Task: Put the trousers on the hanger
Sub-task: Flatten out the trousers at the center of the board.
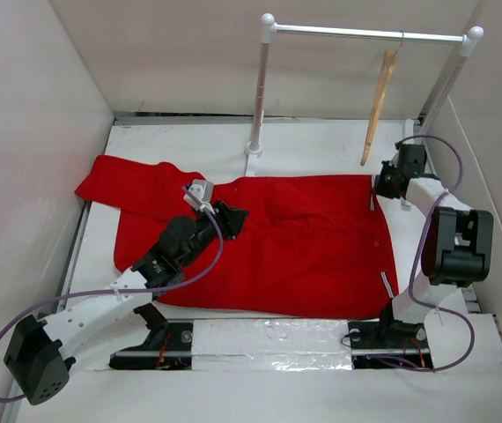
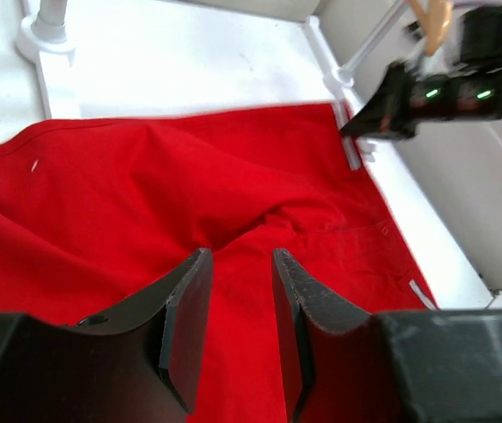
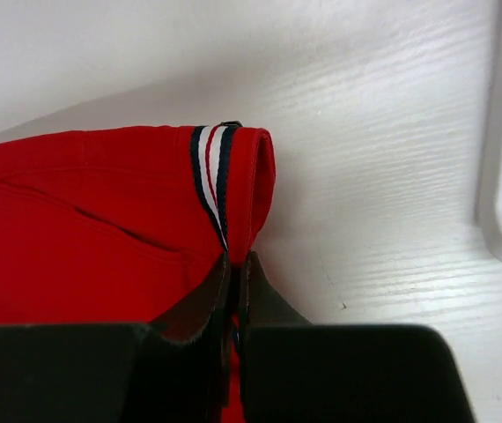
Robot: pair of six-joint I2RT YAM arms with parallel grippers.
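The counter (image 1: 321,150) is a flat white board with a faint wood-like grain, boxed in by plain white matte walls (image 1: 31,132) on the left, far and right sides. A crinkled silvery strip (image 1: 269,339) runs along its near edge between the arm bases. At the far side stands a white clothes rail (image 1: 365,33), made of smooth round tubes with ball caps at the corners. The hanger (image 1: 379,101) hangs from its right end by a thin metal hook. It is slim, pale brown wood, seen edge-on and slanting down to the left, and it does not touch the cloth. The trousers (image 1: 313,238) lie spread across the middle of the counter. They are bright red soft fabric, mostly flat with shallow folds, and one leg trails to the far left. A narrow navy, white and red ribbon stripe (image 3: 211,167) runs down the folded edge at their far right corner. The right tool (image 3: 236,260) is closed tight on that edge right on the stripe, its dark fingers pressed together with the cloth pinched between them. The left tool (image 2: 240,264) is over the middle left of the trousers. Its two black, curved fingers stand a narrow gap apart and grip nothing, with a raised crease of red fabric just beyond their tips.
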